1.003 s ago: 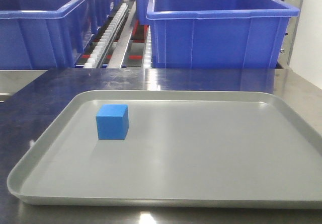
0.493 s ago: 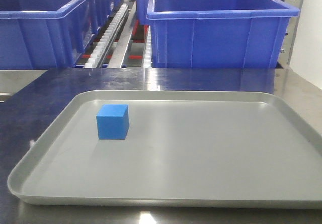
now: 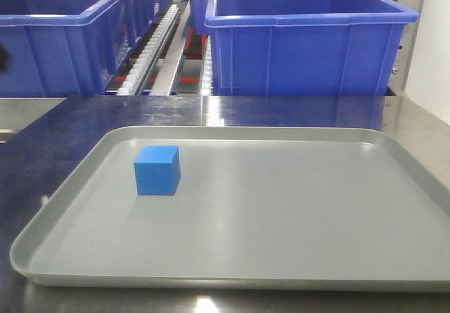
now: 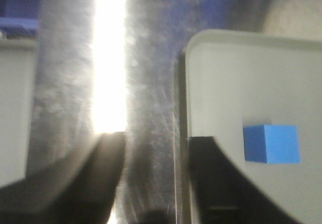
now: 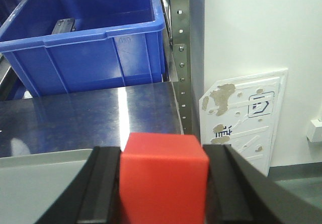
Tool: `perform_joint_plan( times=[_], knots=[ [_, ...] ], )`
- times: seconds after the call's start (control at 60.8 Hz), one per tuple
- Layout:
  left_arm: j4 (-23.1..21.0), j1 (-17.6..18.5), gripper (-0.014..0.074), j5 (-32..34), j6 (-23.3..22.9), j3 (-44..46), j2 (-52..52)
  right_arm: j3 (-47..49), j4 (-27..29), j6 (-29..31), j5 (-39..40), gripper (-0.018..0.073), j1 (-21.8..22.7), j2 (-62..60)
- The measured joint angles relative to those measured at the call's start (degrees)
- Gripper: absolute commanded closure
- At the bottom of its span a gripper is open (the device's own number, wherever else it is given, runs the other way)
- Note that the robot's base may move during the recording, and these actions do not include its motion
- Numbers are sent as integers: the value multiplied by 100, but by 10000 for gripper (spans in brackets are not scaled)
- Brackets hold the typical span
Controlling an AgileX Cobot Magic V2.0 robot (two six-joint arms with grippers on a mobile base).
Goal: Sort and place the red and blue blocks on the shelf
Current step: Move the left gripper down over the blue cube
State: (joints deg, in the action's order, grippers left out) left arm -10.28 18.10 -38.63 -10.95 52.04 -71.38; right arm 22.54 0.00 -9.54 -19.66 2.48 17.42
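The tray (image 3: 394, 186) holds just one thing: the blue block (image 3: 157, 170), sitting flat on its left half. Behind the tray stand two dark-blue bins (image 3: 309, 46); their inner walls can be seen from the front. White roller tracks of the shelf (image 3: 151, 46) run between them.

The right gripper (image 5: 163, 194) is clamped on the red block (image 5: 163, 176), off the tray's right side. The left gripper (image 4: 151, 183) is spread wide with nothing between its fingers, over the tray's left rim.

Under the tray lies a shiny steel tabletop (image 3: 295, 109). A white wall (image 5: 251, 27) rises beyond the tray's right side.
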Motion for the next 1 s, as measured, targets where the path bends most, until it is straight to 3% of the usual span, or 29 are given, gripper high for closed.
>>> perform_joint_plan(
  times=[0.23,0.411,1.003],
  knots=[
    [-346,812,12,358,52,140,-743,0,0,0,0,503,0,0],
    [-405,1206,12,411,-16,492,-1167,0,0,0,0,503,0,0],
    [-406,1772,34,382,-544,999,-1982,0,0,0,0,503,0,0]
  ],
)
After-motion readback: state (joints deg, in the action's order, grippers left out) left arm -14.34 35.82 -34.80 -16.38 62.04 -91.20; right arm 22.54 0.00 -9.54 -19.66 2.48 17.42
